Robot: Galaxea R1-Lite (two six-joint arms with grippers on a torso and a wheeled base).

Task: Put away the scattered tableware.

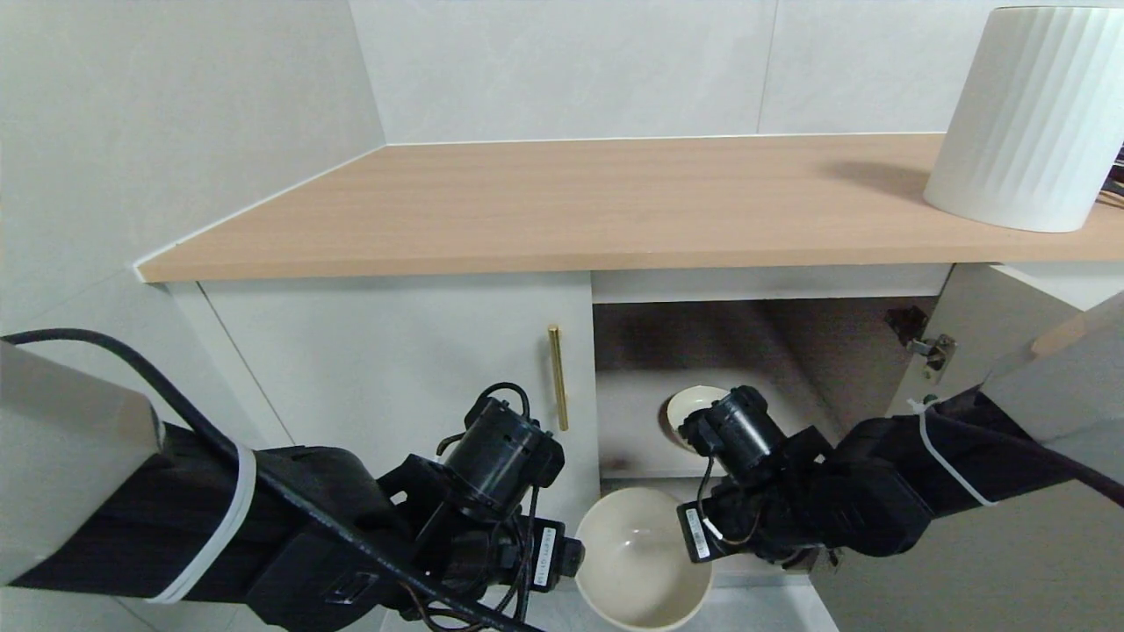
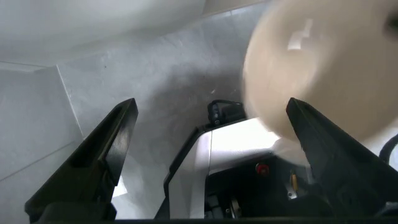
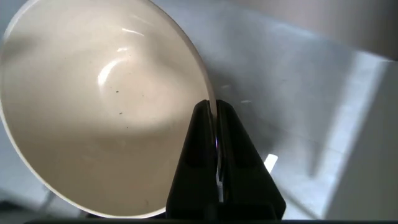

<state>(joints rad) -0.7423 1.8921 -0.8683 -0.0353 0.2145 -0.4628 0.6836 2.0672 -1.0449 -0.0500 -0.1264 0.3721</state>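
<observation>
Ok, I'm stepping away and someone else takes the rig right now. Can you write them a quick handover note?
Right gripper: jaws clamped on the rim of a cream bowl, held low in front of the open cabinet.
Left gripper: jaws wide open, holding nothing, beside that bowl.
Done: a second bowl already sits inside the cabinet.
Left: set the held bowl inside, probably near the other one, then release. The door stands open.

Head view looks forward and down at the cabinet (image 1: 395,351); both wrist views sit close on the bowl (image 3: 106,99), also in head view.
</observation>
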